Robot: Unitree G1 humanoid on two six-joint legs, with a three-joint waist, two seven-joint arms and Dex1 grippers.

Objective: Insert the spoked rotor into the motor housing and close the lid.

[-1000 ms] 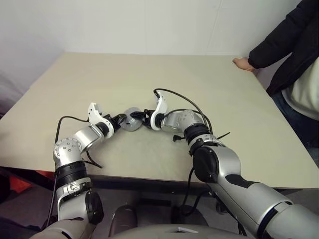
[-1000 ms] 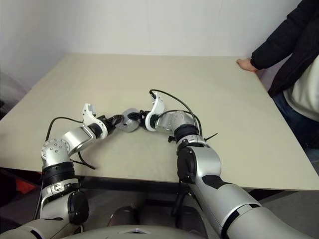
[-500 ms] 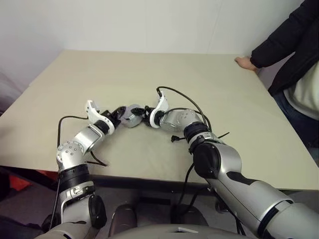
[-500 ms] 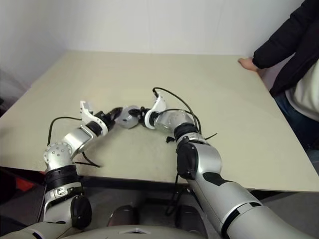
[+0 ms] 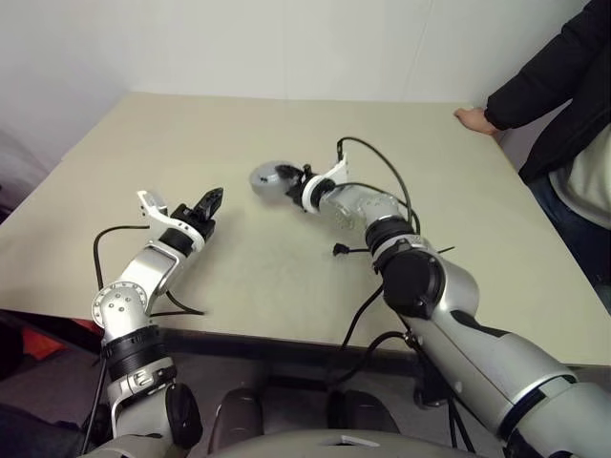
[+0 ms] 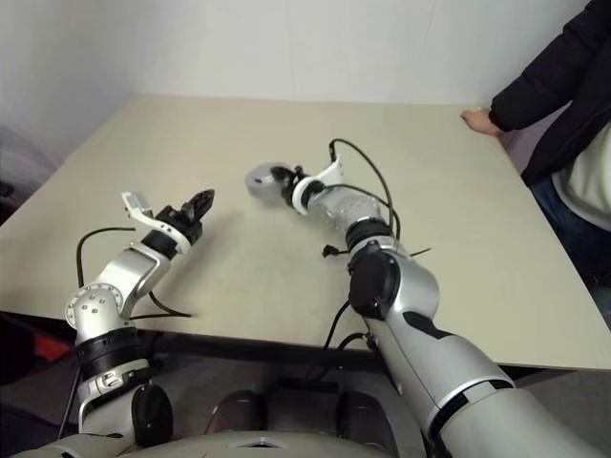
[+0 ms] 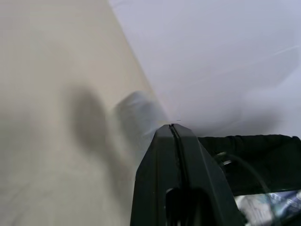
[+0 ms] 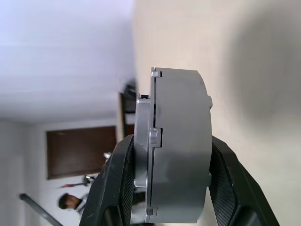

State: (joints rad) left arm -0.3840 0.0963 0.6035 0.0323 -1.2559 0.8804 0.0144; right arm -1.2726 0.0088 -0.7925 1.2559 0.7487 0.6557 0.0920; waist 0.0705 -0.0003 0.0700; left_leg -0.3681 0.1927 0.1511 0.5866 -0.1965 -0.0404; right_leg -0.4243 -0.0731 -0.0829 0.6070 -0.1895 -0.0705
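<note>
Right gripper (image 8: 162, 188): jaws part-open and clamped across the motor housing (image 8: 181, 146), one black finger (image 8: 115, 188) on the lid side, the other on the housing's back face.
Motor housing: grey round body held on edge in the right wrist view; in the head views it (image 5: 272, 179) sits at the tip of the right gripper, raised above the table (image 5: 286, 277), its shadow on the surface beneath.
Lid (image 8: 142, 150): thinner disc seated flat against the housing's open face, a narrow seam between the two; whether it is fully latched cannot be told.
Spoked rotor: cannot be made out; the housing's interior is covered by the lid.
Left gripper (image 5: 208, 202): fingers pressed together with no gap, as the left wrist view shows (image 7: 176, 155); it holds nothing and touches nothing.
Left gripper, place relative to the housing: well apart, to the housing's left and nearer the robot, above the table.
Contact between grippers: none; bare table lies between them.
Person: dark sleeve (image 5: 535, 67) and a hand (image 5: 470, 119) resting on the table's far right corner, well apart from the housing.
Cables: a black lead (image 5: 372, 167) arches over the right wrist; another (image 5: 100, 253) loops beside the left forearm.
</note>
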